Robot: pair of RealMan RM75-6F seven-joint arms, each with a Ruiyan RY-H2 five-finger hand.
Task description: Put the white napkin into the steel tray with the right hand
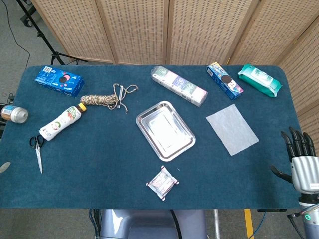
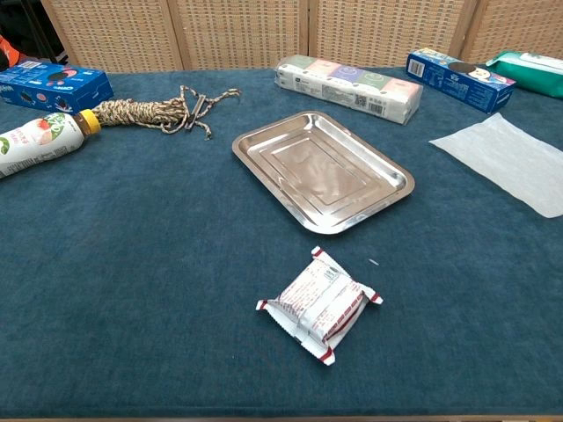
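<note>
The white napkin (image 1: 232,129) lies flat on the blue table, to the right of the steel tray (image 1: 165,130); in the chest view the napkin (image 2: 515,161) shows at the right edge and the tray (image 2: 322,169) in the middle. The tray holds nothing. My right hand (image 1: 301,159) hangs off the table's right edge, below and right of the napkin, fingers spread and holding nothing. It does not appear in the chest view. My left hand shows in neither view.
A small red-and-white packet (image 1: 162,183) lies near the front edge. Along the back sit a tissue pack (image 1: 179,85), a blue box (image 1: 225,80) and green wipes (image 1: 259,79). To the left are a rope bundle (image 1: 106,98), bottle (image 1: 61,122), scissors (image 1: 37,151) and cookie box (image 1: 59,80).
</note>
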